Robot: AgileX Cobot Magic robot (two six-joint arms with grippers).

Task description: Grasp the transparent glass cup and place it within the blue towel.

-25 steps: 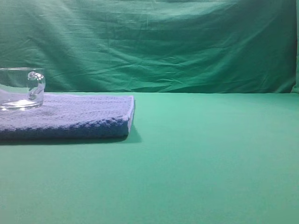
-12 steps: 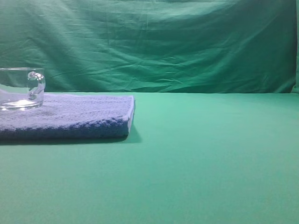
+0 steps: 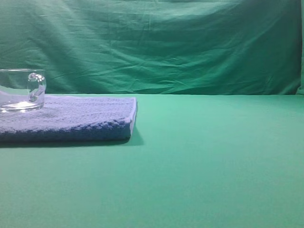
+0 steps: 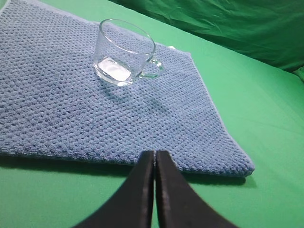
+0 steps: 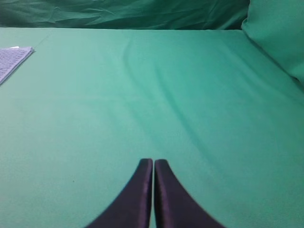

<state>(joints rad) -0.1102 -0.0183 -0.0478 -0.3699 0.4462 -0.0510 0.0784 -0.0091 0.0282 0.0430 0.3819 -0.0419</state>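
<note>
The transparent glass cup [image 3: 21, 90] stands upright on the blue towel [image 3: 80, 118] at the far left of the exterior view, its handle pointing right. In the left wrist view the cup [image 4: 124, 52] rests near the towel's far edge, and the towel [image 4: 71, 114] spreads wide around it. My left gripper [image 4: 155, 153] is shut and empty, hovering over the towel's near edge, well short of the cup. My right gripper [image 5: 153, 161] is shut too, with nothing in it, above bare green cloth. Neither gripper shows in the exterior view.
Green cloth [image 3: 213, 156] covers the table, and a draped green backdrop [image 3: 166, 47] hangs behind it. A corner of the towel [image 5: 12, 59] shows at the left edge of the right wrist view. A green fold [image 5: 280, 33] rises at that view's right.
</note>
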